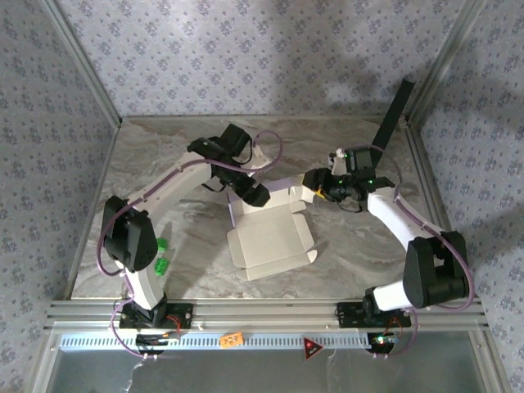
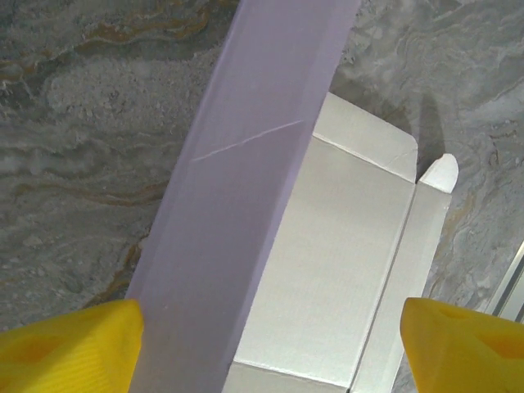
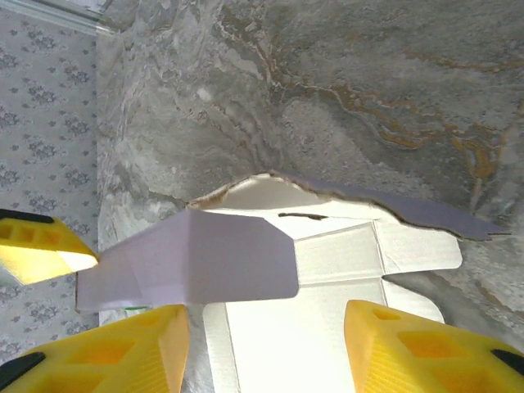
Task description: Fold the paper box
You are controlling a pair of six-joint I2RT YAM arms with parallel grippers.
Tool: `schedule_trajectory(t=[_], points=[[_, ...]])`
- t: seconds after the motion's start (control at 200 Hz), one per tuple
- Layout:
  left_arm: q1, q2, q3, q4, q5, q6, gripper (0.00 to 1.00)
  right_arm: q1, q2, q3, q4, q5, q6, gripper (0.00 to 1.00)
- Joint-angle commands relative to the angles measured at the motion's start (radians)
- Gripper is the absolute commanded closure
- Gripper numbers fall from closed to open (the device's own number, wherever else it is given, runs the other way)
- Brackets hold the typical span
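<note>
Centrally on the marble table [image 1: 360, 262] lies one paper box [image 1: 270, 241], pale inside up, its lavender far wall raised between two grippers. Two green blocks [image 1: 162, 264] sit beside the left arm's base, and one black panel [image 1: 391, 115] leans in the far right corner. Overhead the jaws are hard to read, but the wrist cameras show the left gripper [image 1: 255, 195] spread wide and right gripper [image 1: 313, 182] part open, clasping nothing, with lavender flaps just ahead.

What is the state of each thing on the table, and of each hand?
paper box: partly folded, lavender far wall raised, rest lying open.
left hand: open, at the raised wall.
right hand: open, beside a lavender flap.
green blocks: lying loose at the near left.
black panel: leaning in the far right corner.
</note>
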Motion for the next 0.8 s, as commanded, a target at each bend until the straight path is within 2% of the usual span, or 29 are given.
schedule_trajectory(t=[0.0, 0.395, 0.605, 0.795], points=[[-0.019, 0.048, 0.078, -0.08, 0.019, 0.084, 0.17, -0.016, -0.034, -0.028, -0.031, 0.006, -0.027, 0.45], [-0.029, 0.184, 0.238, -0.167, 0.014, 0.197, 0.18, -0.063, -0.093, -0.073, -0.037, -0.007, -0.028, 0.45], [-0.025, 0.224, 0.256, -0.196, 0.008, 0.205, 0.31, -0.077, -0.134, -0.086, -0.051, 0.004, -0.031, 0.45], [-0.007, 0.186, 0.203, -0.16, 0.007, 0.146, 0.42, -0.079, -0.16, -0.103, -0.06, 0.04, -0.037, 0.46]])
